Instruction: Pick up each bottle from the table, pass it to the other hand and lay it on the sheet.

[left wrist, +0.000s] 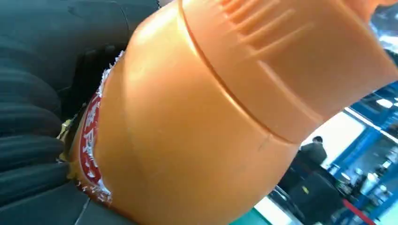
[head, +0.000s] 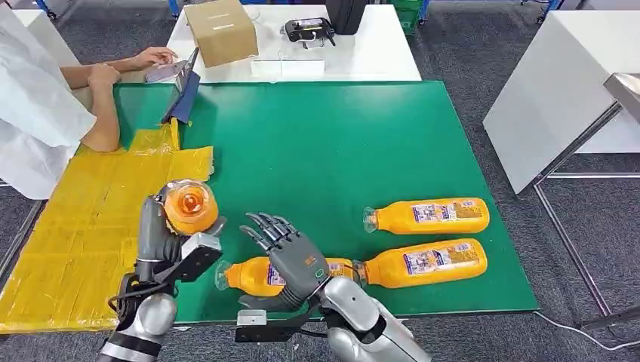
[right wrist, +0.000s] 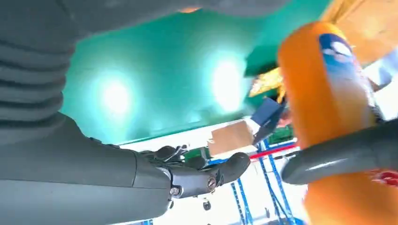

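Bottle [head: 189,206] in L hand [head: 162,234], upright.

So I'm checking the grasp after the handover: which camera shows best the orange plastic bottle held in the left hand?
The head view: the orange plastic bottle, seen end-on, stands upright in the left hand, beside the yellow sheet. The left wrist view shows its cap end, close up. The right wrist view shows its blurred side with a finger across.

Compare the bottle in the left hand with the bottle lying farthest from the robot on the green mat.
The held bottle is upright in the left hand, its end facing the head camera; the far bottle lies flat on the green mat, untouched. The held one hangs over the yellow sheet's edge, the far one lies to the right. Both are orange with labels.
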{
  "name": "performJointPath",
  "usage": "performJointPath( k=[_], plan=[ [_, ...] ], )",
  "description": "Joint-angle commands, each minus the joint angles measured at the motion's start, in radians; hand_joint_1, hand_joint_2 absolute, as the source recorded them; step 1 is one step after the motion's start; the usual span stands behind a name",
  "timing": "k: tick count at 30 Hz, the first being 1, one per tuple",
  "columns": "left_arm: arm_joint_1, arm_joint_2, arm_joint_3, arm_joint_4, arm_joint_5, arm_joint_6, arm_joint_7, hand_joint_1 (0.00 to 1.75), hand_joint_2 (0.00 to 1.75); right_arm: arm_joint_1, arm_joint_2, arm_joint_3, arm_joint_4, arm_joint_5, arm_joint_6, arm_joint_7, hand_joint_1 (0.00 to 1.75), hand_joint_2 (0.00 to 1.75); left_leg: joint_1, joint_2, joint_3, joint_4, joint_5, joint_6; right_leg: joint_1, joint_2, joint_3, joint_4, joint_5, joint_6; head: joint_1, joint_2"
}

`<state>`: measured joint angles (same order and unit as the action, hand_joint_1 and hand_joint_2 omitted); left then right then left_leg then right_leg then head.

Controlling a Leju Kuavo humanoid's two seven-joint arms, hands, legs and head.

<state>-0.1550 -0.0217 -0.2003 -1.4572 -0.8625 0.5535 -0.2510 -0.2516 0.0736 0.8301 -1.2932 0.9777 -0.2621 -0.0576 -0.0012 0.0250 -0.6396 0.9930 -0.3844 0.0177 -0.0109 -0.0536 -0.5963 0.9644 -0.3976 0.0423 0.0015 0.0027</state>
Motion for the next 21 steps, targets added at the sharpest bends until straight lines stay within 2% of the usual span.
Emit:
performJointPath(
  k=[1,2,4,6,7,8,10,12,13,16,17,18,20,21],
  plan=[
    [-0.196,0.114,0.096,0.317,-0.670,0.129,0.354,1.75,1.75,-0.019,-0.069,0.020,0.003,0.081,0.038,0.051,0.00,0.00,0.001,-0.004,0.005,-0.001,-0.002,-0.001,0.000,0.002,0.006,-0.001,-0.003,-0.001,0.000,0.000],
    [-0.263,0.197,0.015,0.416,-0.708,0.145,0.454,1.75,1.75,-0.035,-0.074,0.044,0.035,0.091,0.053,0.054,0.00,0.00,0.000,-0.003,0.003,-0.001,0.000,-0.001,0.000,0.000,0.003,-0.001,-0.001,-0.001,0.000,0.000],
    [-0.388,0.304,-0.216,0.596,-0.708,0.145,0.642,1.75,1.75,-0.079,-0.078,0.091,0.111,0.117,0.080,0.068,0.00,0.00,0.001,-0.004,0.006,-0.002,0.000,-0.002,0.000,0.001,0.007,-0.001,-0.002,-0.002,0.000,0.000],
    [-0.488,0.333,-0.396,0.760,-0.708,0.145,0.728,1.75,1.75,-0.116,-0.070,0.118,0.183,0.156,0.076,0.097,0.00,0.00,0.001,-0.006,0.004,-0.001,0.001,-0.001,0.000,-0.003,0.005,0.000,-0.001,-0.002,0.001,0.000],
    [-0.514,0.331,-0.436,0.820,-0.708,0.145,0.743,1.75,1.75,-0.132,-0.067,0.132,0.208,0.181,0.077,0.111,0.00,0.00,0.001,-0.008,0.005,-0.001,0.001,-0.002,0.000,-0.003,0.006,0.000,-0.002,-0.002,0.000,0.000],
    [-0.526,0.322,-0.449,0.861,-0.708,0.145,0.729,1.75,1.75,-0.142,-0.066,0.140,0.225,0.187,0.087,0.113,0.00,1.75,0.001,-0.006,0.005,-0.002,0.002,-0.002,0.000,-0.002,0.005,-0.001,-0.001,-0.002,0.000,0.000],
    [-0.553,0.273,-0.393,0.984,-0.708,0.145,0.646,1.75,1.75,-0.170,-0.068,0.159,0.271,0.200,0.121,0.099,0.00,1.75,0.002,-0.003,0.007,-0.002,0.002,-0.004,0.000,0.002,0.006,-0.001,0.001,-0.005,0.000,0.000],
    [-0.557,0.258,-0.404,1.048,-0.687,0.145,0.625,1.75,1.75,-0.186,-0.072,0.185,0.289,0.209,0.147,0.106,0.00,1.75,0.003,-0.001,0.004,-0.001,0.003,-0.004,0.002,0.001,0.003,0.000,0.001,-0.004,0.000,0.000],
    [-0.547,0.245,-0.362,1.054,-0.644,0.145,0.577,1.75,1.75,-0.190,-0.074,0.192,0.296,0.210,0.153,0.109,0.00,1.75,0.003,-0.002,0.006,-0.001,0.002,-0.004,0.002,0.003,0.006,0.000,0.000,-0.004,0.000,0.000],
    [-0.547,0.245,-0.362,1.054,-0.644,0.145,0.577,1.75,1.75,-0.190,-0.074,0.192,0.296,0.210,0.153,0.109,0.00,1.75,0.003,0.001,0.006,0.000,0.001,-0.004,0.002,0.006,0.005,0.001,0.000,-0.004,0.001,0.000],
    [-0.530,0.221,-0.279,1.061,-0.569,0.145,0.490,1.75,1.75,-0.192,-0.075,0.201,0.302,0.214,0.164,0.126,0.00,1.75,0.003,0.001,0.004,0.000,0.002,-0.004,0.002,0.005,0.004,0.001,0.001,-0.004,0.001,0.000],
    [-0.526,0.214,-0.264,1.069,-0.560,0.145,0.472,1.75,1.75,-0.193,-0.077,0.204,0.305,0.215,0.168,0.130,0.00,1.75,0.003,0.001,0.004,0.000,0.002,-0.004,0.002,0.005,0.004,0.001,0.001,-0.004,0.000,0.000],
    [-0.526,0.214,-0.264,1.069,-0.560,0.145,0.472,1.75,1.75,-0.193,-0.077,0.204,0.305,0.215,0.168,0.130,0.00,1.75,0.003,-0.001,0.006,0.000,0.001,-0.005,0.001,0.005,0.006,0.001,-0.001,-0.004,0.001,0.000],
    [-0.523,0.211,-0.263,1.066,-0.562,0.145,0.474,1.75,1.75,-0.192,-0.079,0.205,0.307,0.215,0.168,0.130,0.00,1.75,0.002,-0.001,0.002,-0.001,0.003,-0.004,0.001,0.003,0.002,0.001,0.001,-0.004,0.001,0.000]
  ],
)
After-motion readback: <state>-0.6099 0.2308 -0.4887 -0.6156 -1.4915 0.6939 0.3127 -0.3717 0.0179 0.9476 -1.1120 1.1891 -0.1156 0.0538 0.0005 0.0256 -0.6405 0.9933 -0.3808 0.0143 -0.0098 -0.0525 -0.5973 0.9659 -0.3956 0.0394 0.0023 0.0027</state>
